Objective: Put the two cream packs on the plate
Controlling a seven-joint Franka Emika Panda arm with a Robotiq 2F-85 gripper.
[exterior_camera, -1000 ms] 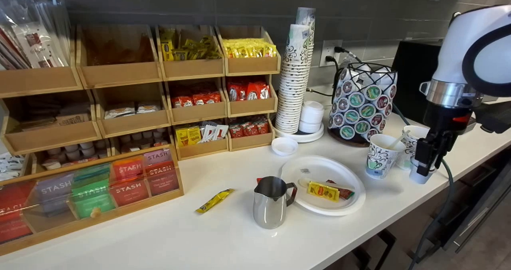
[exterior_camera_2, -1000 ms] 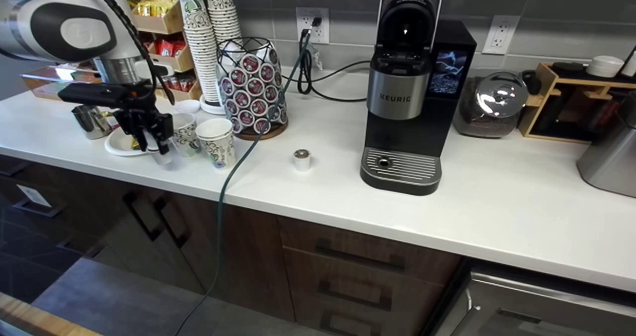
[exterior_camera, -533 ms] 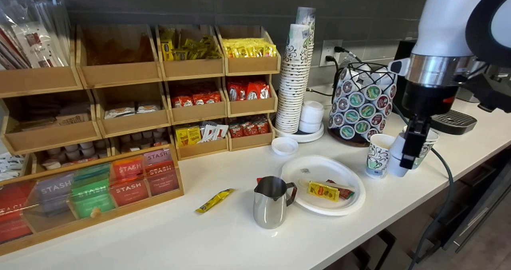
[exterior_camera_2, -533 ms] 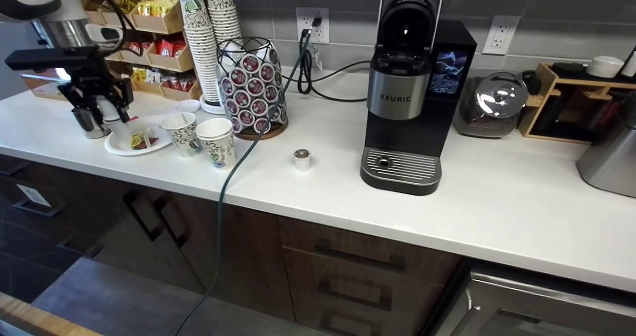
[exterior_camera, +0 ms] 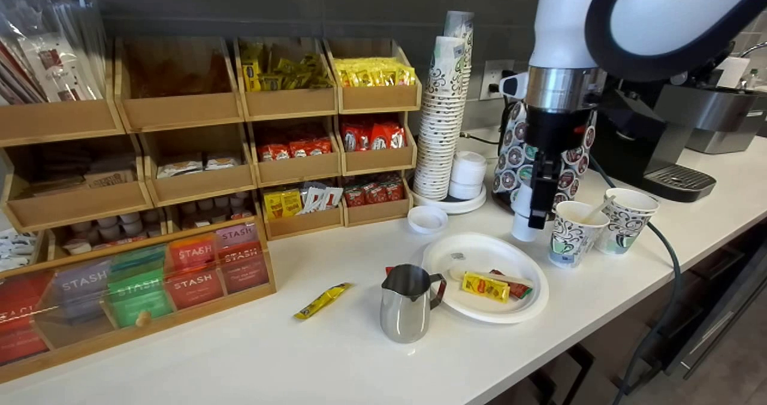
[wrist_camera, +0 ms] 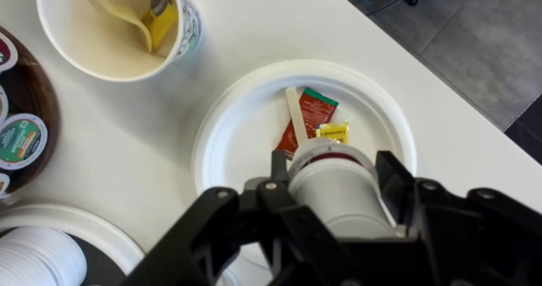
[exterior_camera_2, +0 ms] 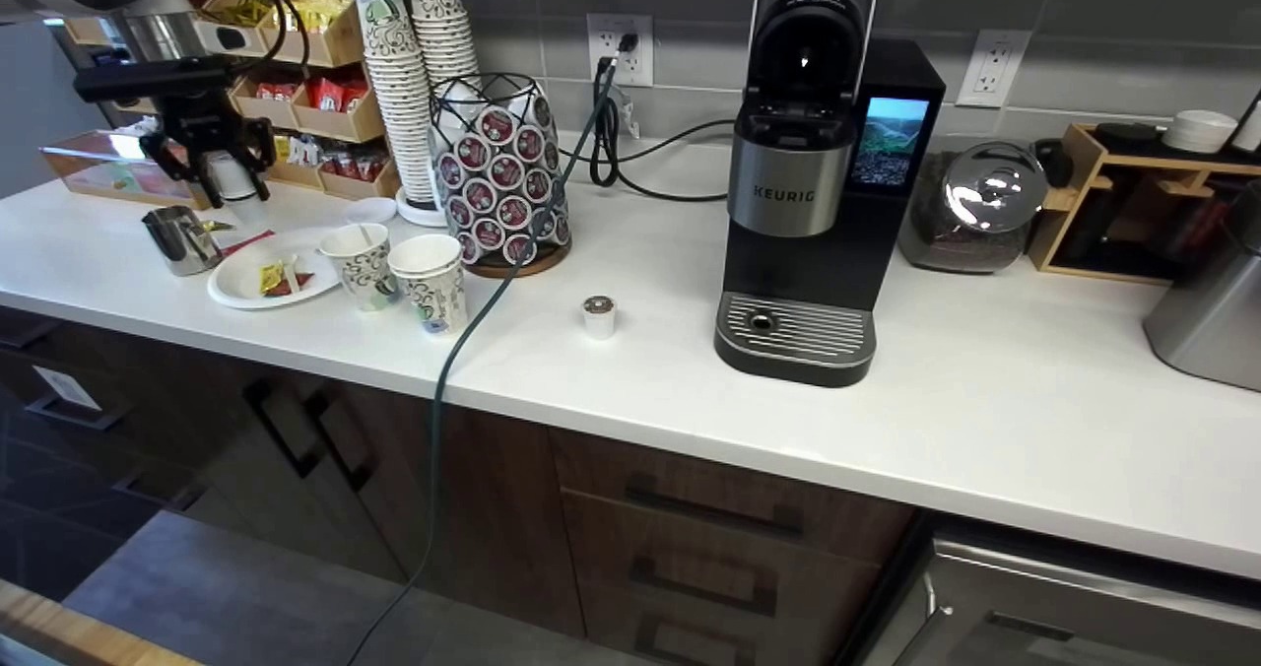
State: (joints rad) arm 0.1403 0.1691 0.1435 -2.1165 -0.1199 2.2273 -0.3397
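Note:
My gripper point(exterior_camera: 535, 220) is shut on two white single-serve packs point(exterior_camera: 522, 213), held end to end in the air. In the wrist view the packs point(wrist_camera: 338, 193) sit between the two fingers, and the lower one shows a printed rim. The gripper also shows in an exterior view point(exterior_camera_2: 238, 193). The round white plate point(exterior_camera: 479, 254) lies below and near the packs. In the wrist view the plate point(wrist_camera: 237, 159) is partly hidden behind the packs and fingers. On it lie a yellow packet point(exterior_camera: 485, 287), a red packet point(exterior_camera: 520, 290) and a pale stick or spoon.
Patterned paper cups point(exterior_camera: 572, 246) stand close beside the plate. A steel pitcher point(exterior_camera: 404, 309) touches or nearly touches its opposite side. The pod rack point(exterior_camera_2: 502, 173) stands behind, next to tall cup stacks point(exterior_camera: 440, 123). A lone pod point(exterior_camera_2: 599, 321) stands to the left of the coffee machine point(exterior_camera_2: 788, 188).
My gripper has carried the packs from in front of the paper cups, past them, to above the plate's back side, and a little higher. The plate and its contents have not moved.

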